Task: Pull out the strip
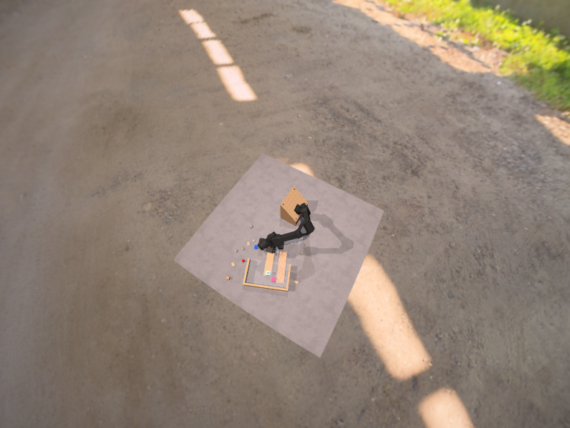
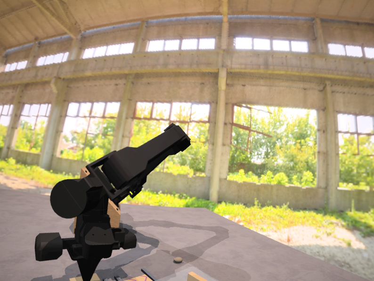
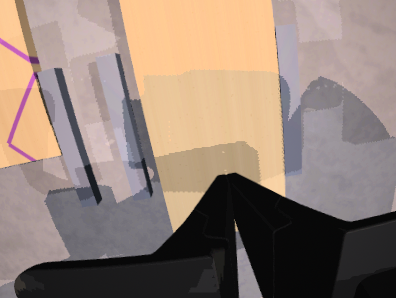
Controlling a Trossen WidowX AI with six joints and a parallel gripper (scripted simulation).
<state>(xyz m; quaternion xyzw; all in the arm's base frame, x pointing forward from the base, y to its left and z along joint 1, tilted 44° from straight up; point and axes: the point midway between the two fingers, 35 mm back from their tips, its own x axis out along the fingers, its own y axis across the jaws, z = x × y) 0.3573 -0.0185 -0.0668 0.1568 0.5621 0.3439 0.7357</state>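
The end effector (image 3: 229, 180), pinched fully shut on nothing, presses its tip on a wooden strip (image 3: 199, 64); the labelled cube sits on a strip, so pulling and lifting remain.
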